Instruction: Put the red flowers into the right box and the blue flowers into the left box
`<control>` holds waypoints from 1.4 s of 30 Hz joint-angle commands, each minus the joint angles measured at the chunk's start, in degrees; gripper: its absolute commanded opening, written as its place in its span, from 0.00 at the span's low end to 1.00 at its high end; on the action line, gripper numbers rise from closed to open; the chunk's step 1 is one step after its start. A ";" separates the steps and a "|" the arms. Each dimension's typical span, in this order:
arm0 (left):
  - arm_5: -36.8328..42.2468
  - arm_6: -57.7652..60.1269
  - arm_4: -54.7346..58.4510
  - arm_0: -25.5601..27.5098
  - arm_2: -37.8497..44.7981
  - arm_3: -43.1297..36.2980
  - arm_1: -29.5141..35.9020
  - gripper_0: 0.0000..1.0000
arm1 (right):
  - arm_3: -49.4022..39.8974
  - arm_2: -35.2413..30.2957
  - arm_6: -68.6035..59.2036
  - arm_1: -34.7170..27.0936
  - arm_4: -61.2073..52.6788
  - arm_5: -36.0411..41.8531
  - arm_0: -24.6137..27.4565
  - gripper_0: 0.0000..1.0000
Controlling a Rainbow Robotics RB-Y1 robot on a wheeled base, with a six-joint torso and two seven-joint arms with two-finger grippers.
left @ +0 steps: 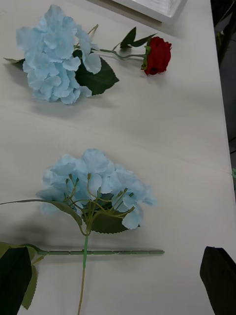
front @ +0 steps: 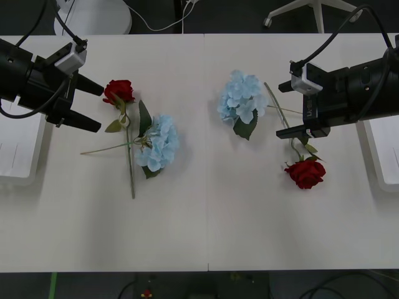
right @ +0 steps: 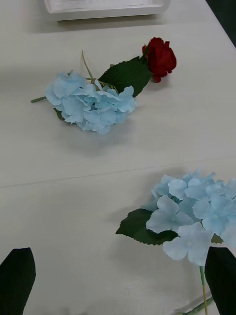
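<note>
Sorting not yet begun: both black grippers, left [front: 92,107] and right [front: 285,110], hover with jaws open and empty. You must next close on a blue hydrangea lying on the white desk [front: 206,218].

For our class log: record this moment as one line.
left pincer: open, beside red rose | right pincer: open, near blue hydrangea | boxes: flowerless
</note>
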 commanded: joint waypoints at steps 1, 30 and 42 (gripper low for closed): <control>-2.73 -0.01 -1.84 -1.66 -0.49 -0.61 6.17 1.00 | 0.07 1.44 1.66 -3.09 1.26 -0.72 -0.31 1.00; -20.04 -0.01 -30.58 1.86 -16.84 -4.39 4.32 1.00 | 6.93 0.21 -103.94 -3.80 14.71 7.36 -7.16 1.00; -23.12 -0.01 -31.90 5.28 -18.77 -4.12 0.01 1.00 | 10.45 0.21 -156.41 -1.60 18.22 13.34 -10.68 1.00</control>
